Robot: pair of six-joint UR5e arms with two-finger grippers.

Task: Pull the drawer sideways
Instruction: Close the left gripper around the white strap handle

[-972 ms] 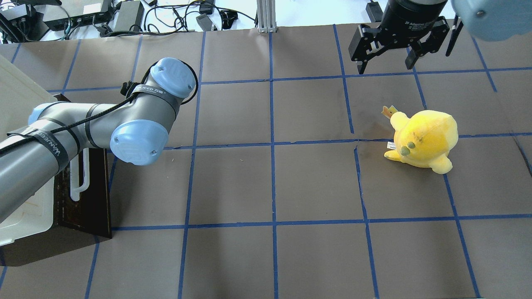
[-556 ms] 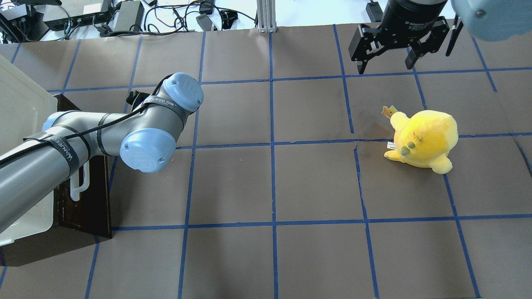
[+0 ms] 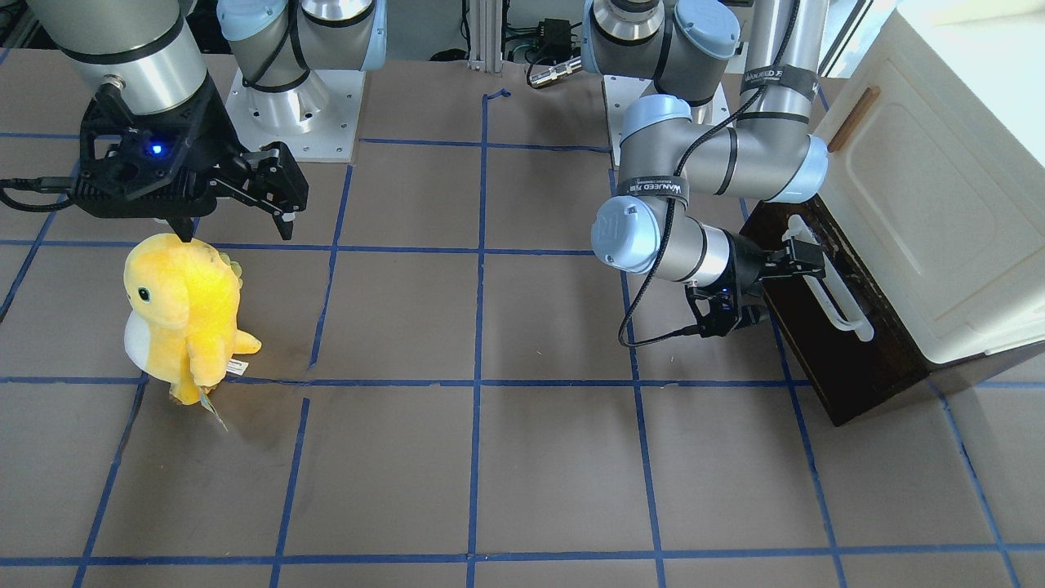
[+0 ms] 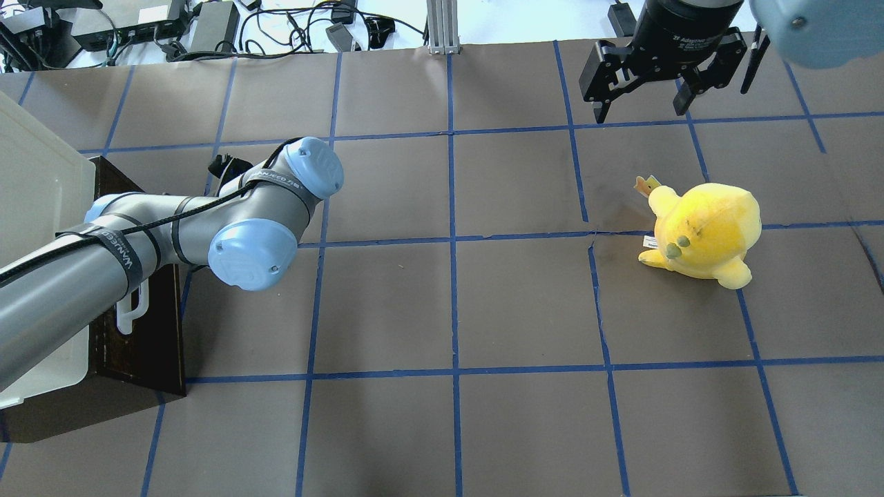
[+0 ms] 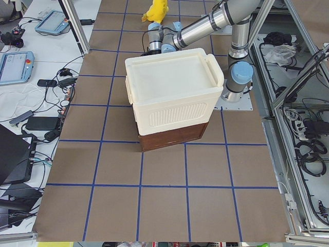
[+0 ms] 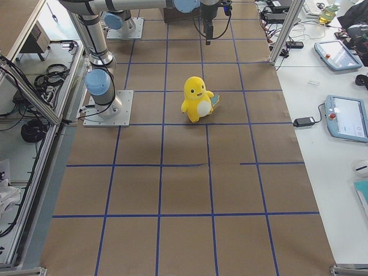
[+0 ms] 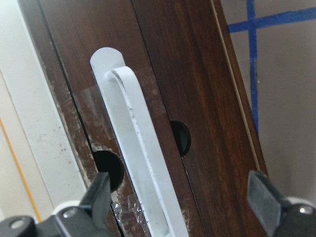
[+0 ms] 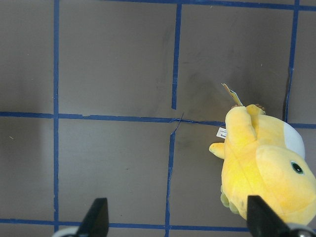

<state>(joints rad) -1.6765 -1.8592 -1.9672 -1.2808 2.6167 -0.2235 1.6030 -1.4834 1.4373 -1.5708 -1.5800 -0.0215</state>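
Observation:
The drawer's dark brown front point(image 3: 849, 359) sits at the foot of the cream bin point(image 3: 922, 212). Its long white bar handle point(image 3: 829, 286) runs along the front. None of the drawer's inside shows. My left gripper point(image 3: 796, 263) is open at the handle's far end. In the left wrist view the handle point(image 7: 143, 163) runs between the two spread fingers point(image 7: 98, 195) without touching them. In the overhead view the arm hides the left gripper, and only the handle's near end point(image 4: 131, 310) shows. My right gripper point(image 4: 642, 96) is open and empty, hovering at the table's far right.
A yellow plush toy point(image 4: 704, 231) stands on the brown mat near the right gripper and also shows in the right wrist view point(image 8: 266, 168). A cream plastic bin sits on the brown drawer box. Cables and boxes point(image 4: 207, 27) lie beyond the table's far edge.
My left arm's elbow and wrist have swung toward the view's right and nearer, covering more of the handle. The drawer front, the right gripper and the plush have not moved.

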